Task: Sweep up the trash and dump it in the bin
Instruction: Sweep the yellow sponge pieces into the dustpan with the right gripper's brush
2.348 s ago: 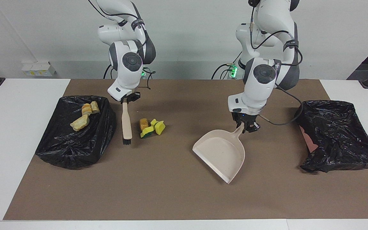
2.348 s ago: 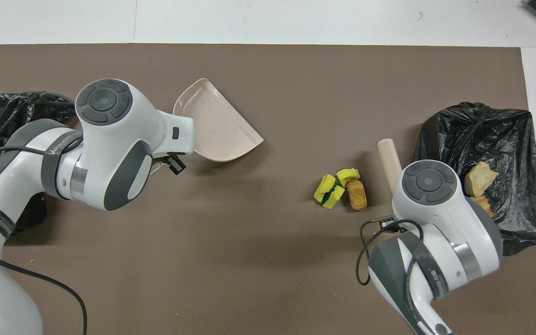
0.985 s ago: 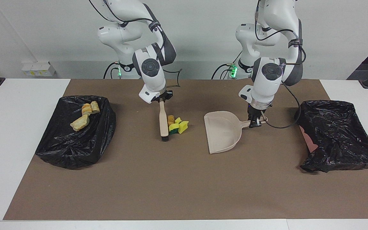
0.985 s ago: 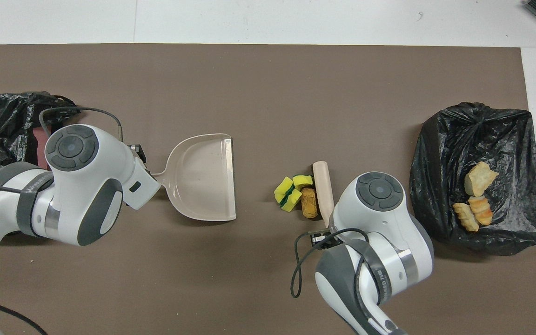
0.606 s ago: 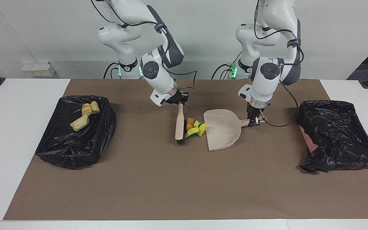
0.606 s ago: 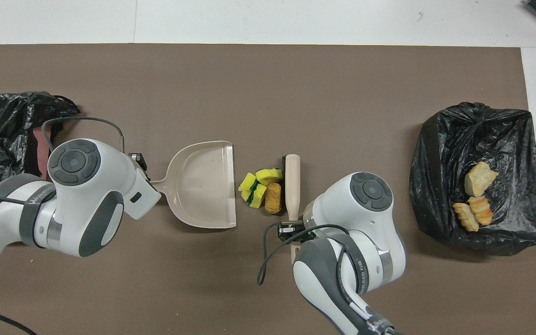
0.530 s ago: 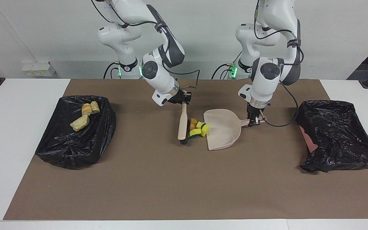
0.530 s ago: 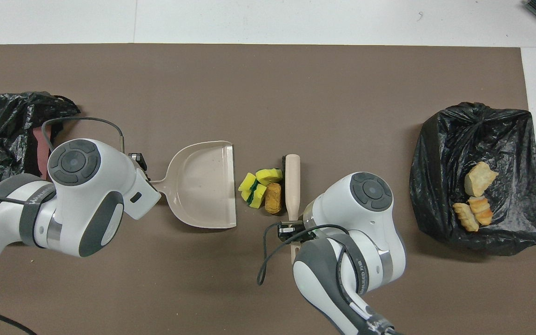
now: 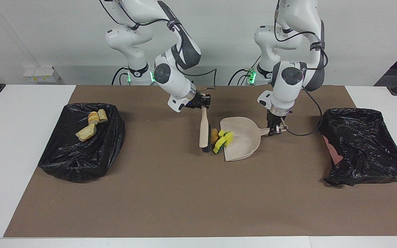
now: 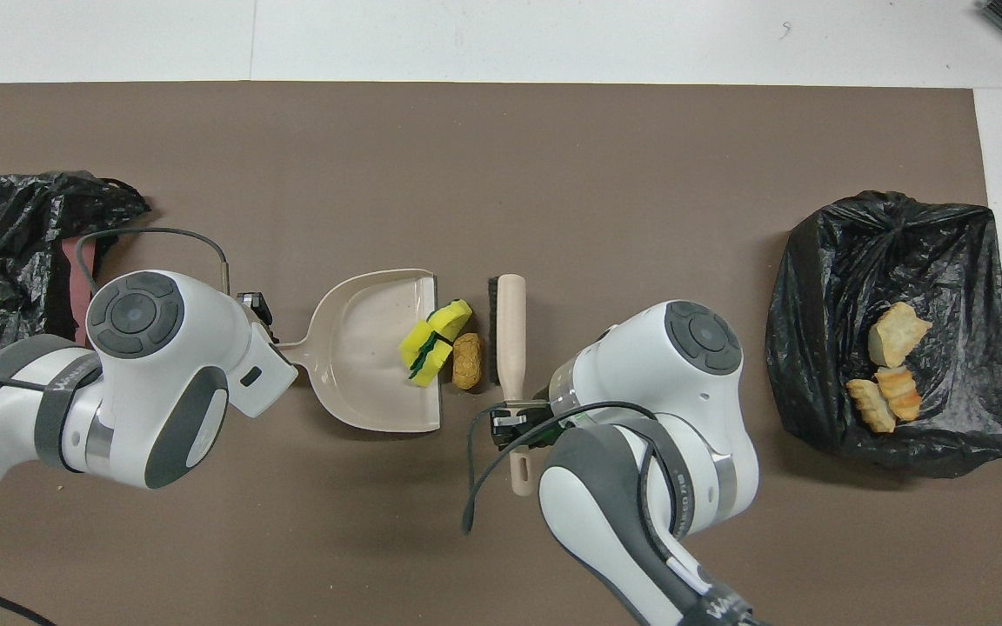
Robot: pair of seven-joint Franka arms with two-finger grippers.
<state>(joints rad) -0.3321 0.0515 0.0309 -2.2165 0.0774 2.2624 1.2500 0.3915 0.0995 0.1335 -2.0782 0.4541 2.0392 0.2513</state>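
The right gripper (image 9: 203,104), jaws clamped on the brush (image 9: 204,131), has pushed the trash across the tabletop toward the dustpan (image 9: 243,143), held by the handle in the left gripper's (image 9: 275,131) shut jaws. The sponge pieces (image 9: 223,139) now sit on its lip; the brown lump (image 9: 214,135) seems just outside. One more stroke should load it.

Two bins (image 9: 81,144), one dustpan (image 9: 243,144), one brush (image 9: 204,132).
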